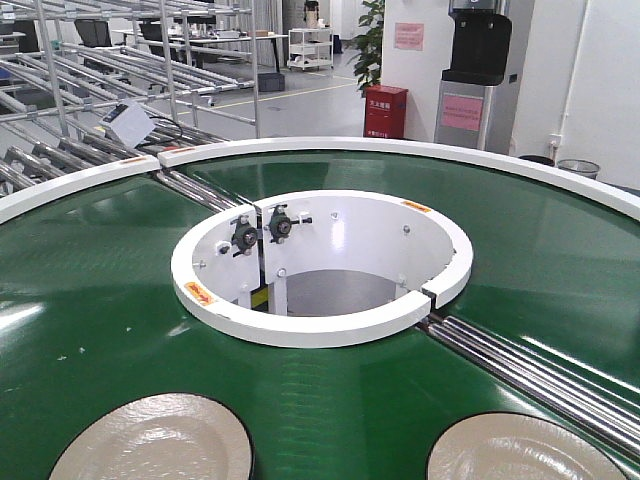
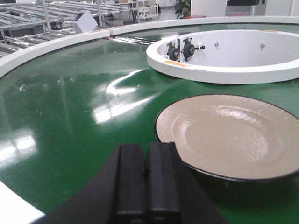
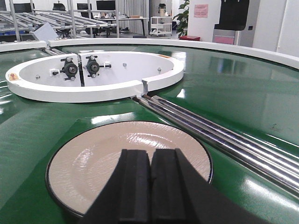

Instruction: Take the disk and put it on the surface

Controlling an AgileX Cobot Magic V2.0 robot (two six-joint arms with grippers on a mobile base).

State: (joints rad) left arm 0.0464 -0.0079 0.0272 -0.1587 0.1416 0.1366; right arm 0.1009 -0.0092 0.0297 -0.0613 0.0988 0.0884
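Two beige disks with dark rims lie flat on the green conveyor belt (image 1: 90, 290): one (image 1: 155, 440) at the front left, one (image 1: 525, 452) at the front right. In the left wrist view the left disk (image 2: 229, 135) sits just right of and beyond my left gripper (image 2: 146, 151), whose black fingers are pressed together and hold nothing. In the right wrist view my right gripper (image 3: 150, 156) hovers over the near part of the other disk (image 3: 112, 154), fingers shut and empty. The dark taped tabletop is out of view.
A white inner ring (image 1: 320, 325) with bearing blocks encloses the hole in the belt's centre. Steel rollers (image 1: 545, 375) cross the belt at the right, close to the right disk. A white outer rim (image 1: 420, 152) bounds the belt; racks stand behind.
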